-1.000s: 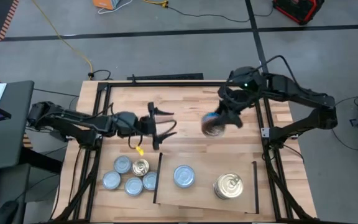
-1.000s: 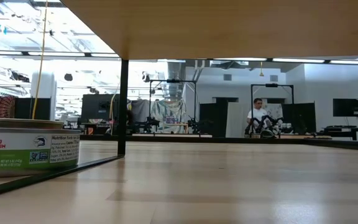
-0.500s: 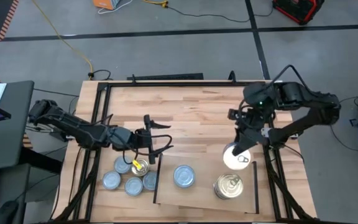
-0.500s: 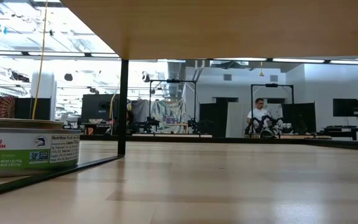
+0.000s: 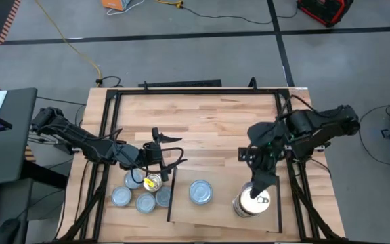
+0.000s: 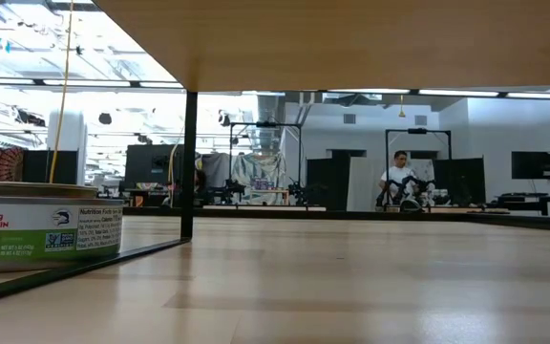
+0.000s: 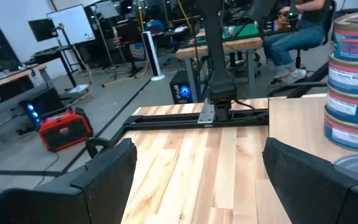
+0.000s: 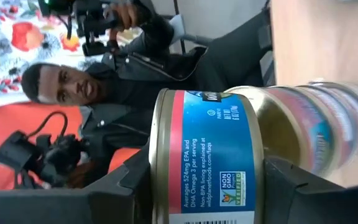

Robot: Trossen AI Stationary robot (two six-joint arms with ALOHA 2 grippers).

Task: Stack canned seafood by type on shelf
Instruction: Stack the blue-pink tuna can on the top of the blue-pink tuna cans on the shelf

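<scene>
While your right gripper (image 5: 257,194) is pinching a round red-and-blue-labelled tin (image 8: 207,186) seemingly just above the gold-lidded stack (image 5: 250,205) on the pale wooden shelf (image 5: 219,217), your left gripper (image 5: 170,153) is hovering spread.

a robotics lab: more arm rigs (image 6: 265,186), whiteboard (image 7: 76,23), seated person (image 6: 396,182) behind.

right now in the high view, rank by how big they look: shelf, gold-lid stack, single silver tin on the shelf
1. shelf
2. gold-lid stack, though it rises nearer the camera
3. single silver tin, only slightly smaller
</scene>
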